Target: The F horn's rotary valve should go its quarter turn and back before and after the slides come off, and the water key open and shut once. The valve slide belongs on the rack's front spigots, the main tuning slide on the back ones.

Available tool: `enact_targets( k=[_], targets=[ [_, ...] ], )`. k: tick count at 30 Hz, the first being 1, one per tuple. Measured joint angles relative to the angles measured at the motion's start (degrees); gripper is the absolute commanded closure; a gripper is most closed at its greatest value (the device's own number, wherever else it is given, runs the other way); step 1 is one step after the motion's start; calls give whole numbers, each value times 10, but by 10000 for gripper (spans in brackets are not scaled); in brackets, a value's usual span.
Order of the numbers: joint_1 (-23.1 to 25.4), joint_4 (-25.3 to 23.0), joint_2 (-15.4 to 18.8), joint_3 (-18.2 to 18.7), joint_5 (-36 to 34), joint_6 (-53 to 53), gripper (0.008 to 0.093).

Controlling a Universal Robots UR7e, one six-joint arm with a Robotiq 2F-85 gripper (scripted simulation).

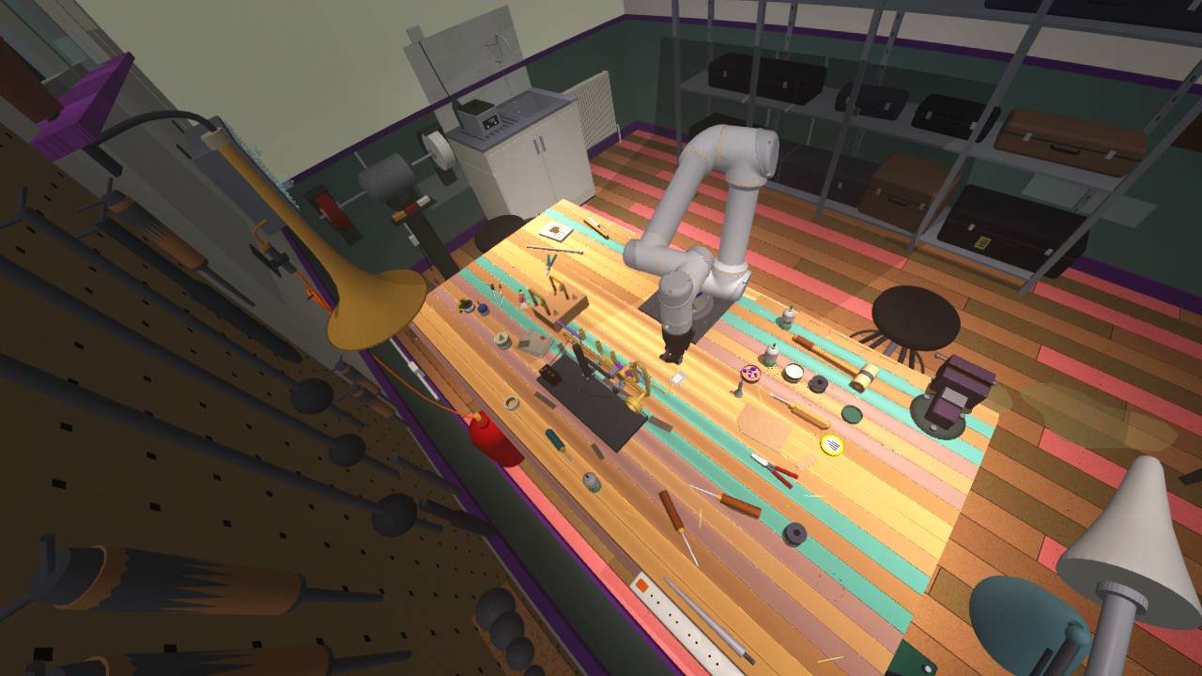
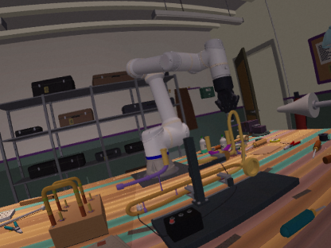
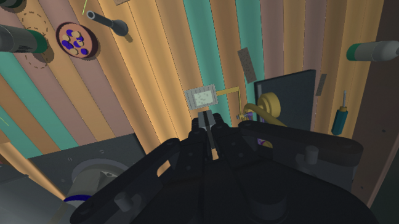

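Note:
The brass horn [image 1: 618,378] [image 2: 222,167] sits clamped on a black stand over a dark base plate [image 1: 601,404] in the middle of the bench. Its looped tube [image 2: 234,131] rises at the right end, and purple parts show along its tubing. Above and just behind that loop hangs my gripper [image 1: 672,356] [image 2: 226,106] [image 3: 207,123], shut and empty. The wrist camera shows the horn's brass end [image 3: 264,106] below it on the right. The wooden rack [image 1: 556,307] [image 2: 77,224] stands further left on the bench. Two U-shaped slides [image 2: 63,196] stand on its spigots.
The striped bench [image 1: 714,437] holds scattered tools: screwdrivers [image 1: 727,500], pliers [image 1: 777,471], small tins [image 1: 832,444], and a small grey pad [image 1: 677,380] [image 3: 201,98] below my gripper. A vise [image 1: 954,399] sits at the right corner. My arm's base [image 1: 689,307] stands behind the horn.

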Motion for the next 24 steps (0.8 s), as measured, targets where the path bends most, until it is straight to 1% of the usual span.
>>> enact_targets(
  k=[13,24],
  targets=[
    [0,-80,25,54,0,0,934],
    [0,-127,45,82,0,0,934]
  ],
)
